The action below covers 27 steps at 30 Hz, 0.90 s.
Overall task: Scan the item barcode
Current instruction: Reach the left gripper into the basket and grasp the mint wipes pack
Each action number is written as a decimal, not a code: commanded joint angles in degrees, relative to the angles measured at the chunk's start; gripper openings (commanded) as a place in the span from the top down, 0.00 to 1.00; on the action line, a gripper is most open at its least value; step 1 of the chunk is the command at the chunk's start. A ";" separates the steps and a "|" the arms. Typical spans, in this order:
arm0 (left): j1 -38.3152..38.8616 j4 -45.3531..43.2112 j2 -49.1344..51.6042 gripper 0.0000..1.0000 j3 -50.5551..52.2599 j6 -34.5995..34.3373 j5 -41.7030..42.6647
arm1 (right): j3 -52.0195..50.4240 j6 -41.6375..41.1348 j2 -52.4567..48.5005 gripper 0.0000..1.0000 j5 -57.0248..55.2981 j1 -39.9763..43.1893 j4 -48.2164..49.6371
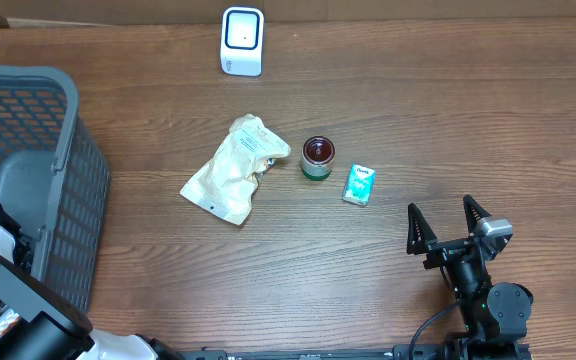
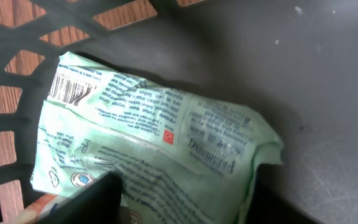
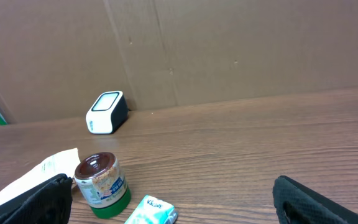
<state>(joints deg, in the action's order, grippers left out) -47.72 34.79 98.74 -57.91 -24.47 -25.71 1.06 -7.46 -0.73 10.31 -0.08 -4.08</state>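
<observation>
Pale green plastic packet (image 2: 154, 137), near-left grey mesh basket (image 1: 28, 100): best pinched clear of barcode (image 2: 70, 90); my left jaws, cannot tell; right jaws open.

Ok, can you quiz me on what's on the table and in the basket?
1. Fill in: the right claw is ____.
2. True or false: the jar stands between the pouch and the teal pack.
3. Where does the green packet lie? A in the basket, B on the jar, C in the right claw.
Key: 1 open; 2 true; 3 A.
</observation>
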 commanded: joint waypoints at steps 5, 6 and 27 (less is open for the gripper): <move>0.13 -0.11 0.35 0.96 1.01 0.72 0.09 | -0.59 0.02 0.35 0.00 0.28 0.15 0.33; 0.15 0.11 0.28 0.96 0.81 0.72 0.26 | -0.59 0.02 0.35 0.00 0.28 0.15 0.33; 0.17 9.66 -15.74 0.96 -25.81 3.96 39.41 | -0.59 0.02 0.35 0.00 0.28 0.15 0.33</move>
<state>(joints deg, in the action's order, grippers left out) -47.70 45.43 88.23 -78.70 -22.02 -0.47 1.06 -7.44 -0.75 10.31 -0.10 -4.05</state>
